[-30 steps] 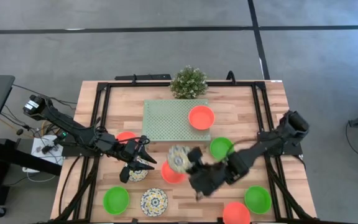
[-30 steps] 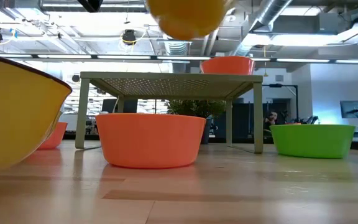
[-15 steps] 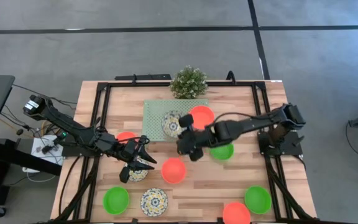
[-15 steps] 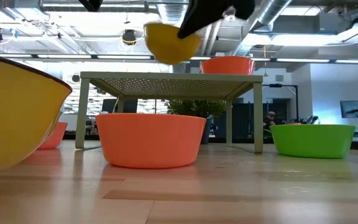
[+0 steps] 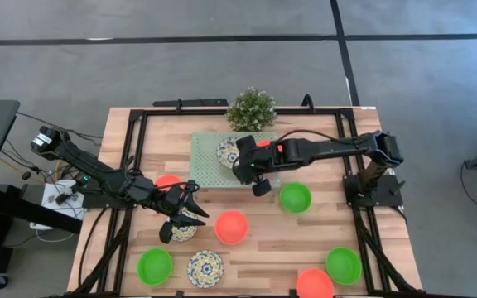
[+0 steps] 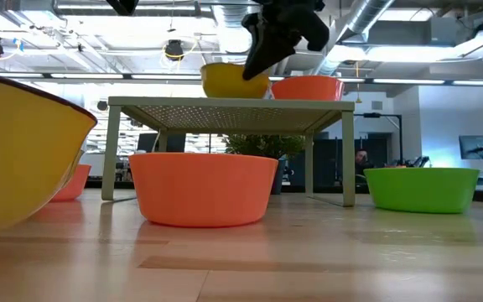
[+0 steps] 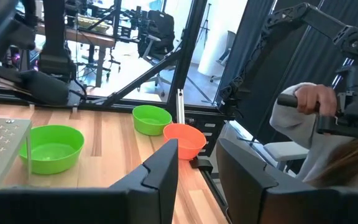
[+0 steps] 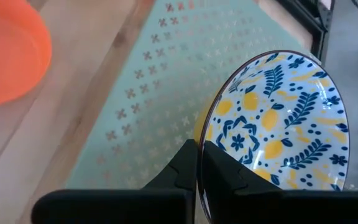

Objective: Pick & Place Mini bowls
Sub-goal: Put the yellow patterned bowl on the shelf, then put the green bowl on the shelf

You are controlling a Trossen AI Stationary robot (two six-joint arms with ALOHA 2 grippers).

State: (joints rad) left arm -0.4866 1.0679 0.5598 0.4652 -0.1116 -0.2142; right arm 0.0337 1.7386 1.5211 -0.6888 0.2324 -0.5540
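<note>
**Patterned bowl brought onto the platform; release pending**

Since the earlier frames, my right gripper (image 5: 240,157) has carried the patterned bowl (image 5: 228,152) from above the table's front-centre to the pale green platform (image 5: 207,170), where it now sits at the left of the orange bowl (image 5: 269,149) already there. My right wrist view shows the fingers pinched tight on the bowl's rim, the bowl about level over the perforated surface. From the low view its base appears to touch the platform top, though I cannot confirm full contact.

My left gripper (image 5: 180,217) waits with jaws apart, empty, over another patterned bowl (image 5: 184,230) near the front left.

I judge the placing step nearly done. Next I need to open the fingers and lift clear without dragging the bowl.
</note>
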